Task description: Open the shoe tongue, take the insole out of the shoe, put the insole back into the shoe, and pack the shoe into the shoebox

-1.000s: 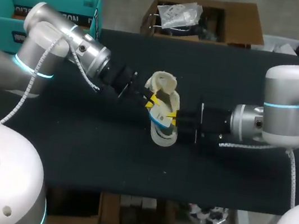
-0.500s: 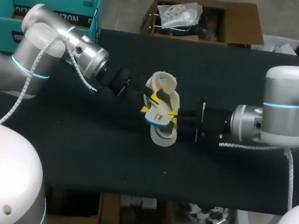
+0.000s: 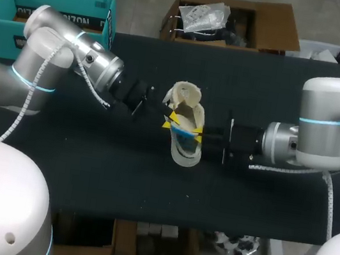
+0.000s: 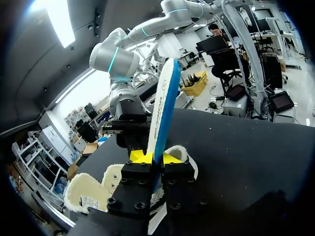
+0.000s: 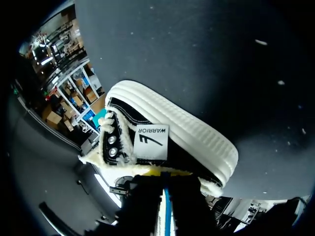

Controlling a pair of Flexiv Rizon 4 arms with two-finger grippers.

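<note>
A cream, fleece-lined shoe (image 3: 189, 98) lies mid-table, heel toward the front edge. Its white insole with a blue edge (image 3: 185, 140) stands on edge over the shoe. In the left wrist view the insole (image 4: 163, 98) rises from between the yellow tips of my left gripper (image 4: 151, 158), which is closing on it. The shoe's fleece lining (image 4: 88, 194) shows beside that gripper. My right gripper (image 3: 199, 132) comes in from the other side. In its own view the insole's blue edge (image 5: 166, 206) runs between its fingers, and the right gripper (image 5: 165, 173) is shut on it. The shoe (image 5: 182, 132) lies just ahead.
A teal open box (image 3: 20, 13) stands at the table's back left corner, behind my left arm. The black tabletop (image 3: 117, 177) stretches in front of the shoe and to both sides of it.
My left gripper's fingers parted and are closing again on the insole, shifting a little along it. The right gripper and the shoe have stayed where they were.
</note>
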